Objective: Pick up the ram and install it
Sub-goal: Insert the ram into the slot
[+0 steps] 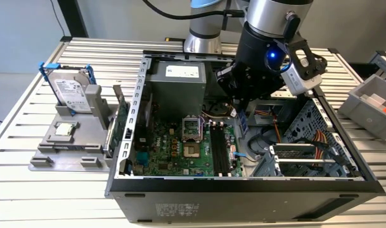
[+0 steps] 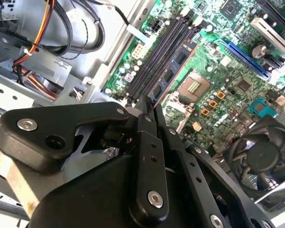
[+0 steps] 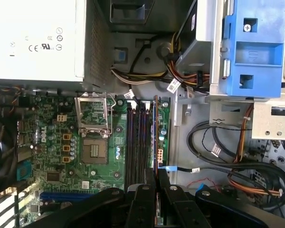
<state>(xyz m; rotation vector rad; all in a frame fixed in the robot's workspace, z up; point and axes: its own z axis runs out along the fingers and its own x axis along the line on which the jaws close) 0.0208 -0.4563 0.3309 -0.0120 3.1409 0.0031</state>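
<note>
Black two-fingered gripper (image 2: 149, 111): fingers pinched on the long, thin blue ram stick (image 2: 173, 71), held on edge over the black motherboard slots (image 3: 135, 142) inside the open grey computer case (image 1: 126, 142). Exterior view's left: silver boxy hard drive (image 1: 71, 92), upright in its grey holder.

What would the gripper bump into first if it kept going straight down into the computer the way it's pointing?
Most likely the black memory slots on the motherboard. The gripper is shut on the ram, which points at the slot row, so the stick's edge would meet them first. Depth is hard to judge.
</note>
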